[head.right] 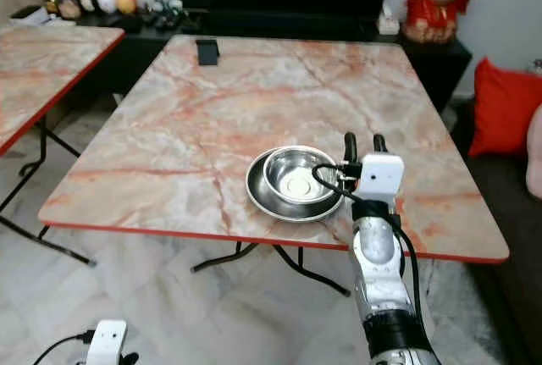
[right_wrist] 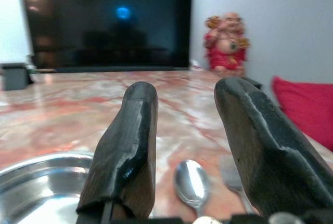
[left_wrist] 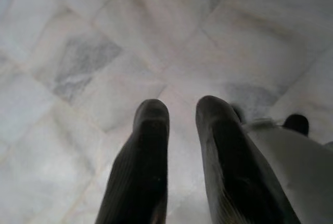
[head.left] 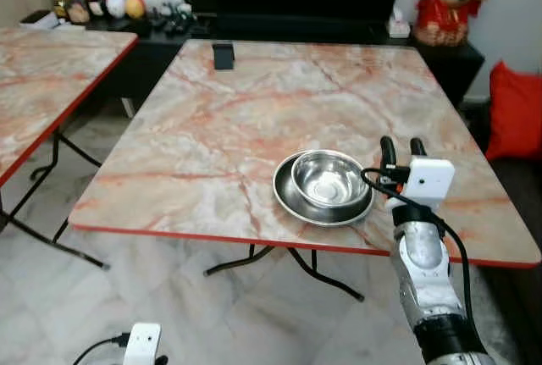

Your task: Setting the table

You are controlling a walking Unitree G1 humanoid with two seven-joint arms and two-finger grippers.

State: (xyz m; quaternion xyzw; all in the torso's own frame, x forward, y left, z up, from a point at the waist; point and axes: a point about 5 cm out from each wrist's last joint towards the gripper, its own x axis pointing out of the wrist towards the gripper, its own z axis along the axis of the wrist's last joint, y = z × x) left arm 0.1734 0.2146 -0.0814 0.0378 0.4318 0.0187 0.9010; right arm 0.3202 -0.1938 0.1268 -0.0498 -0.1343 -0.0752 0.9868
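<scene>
1. Bench (head.left: 254, 111), marble-patterned with a red edge, carries one steel plate (head.left: 292, 200) near its front edge, right of centre; wide bare top lies behind and to the left.
2. One steel bowl (head.left: 329, 179) sits in the plate.
3. Right tool (head.left: 403, 146), just beside the plate, is open and empty.
4. Right wrist view adds one spoon (right_wrist: 191, 182) and one fork (right_wrist: 231, 177) beneath the fingers.
5. Left tool (left_wrist: 179, 112), slightly parted and empty, hangs over the floor.

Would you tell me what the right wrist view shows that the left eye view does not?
Right wrist view: a spoon and a fork lying on the marble table just ahead of the open right hand. Left eye view: the steel bowl nested in its plate, plus a second table to the left. Shared: the marble table, red figurine and right hand.
</scene>
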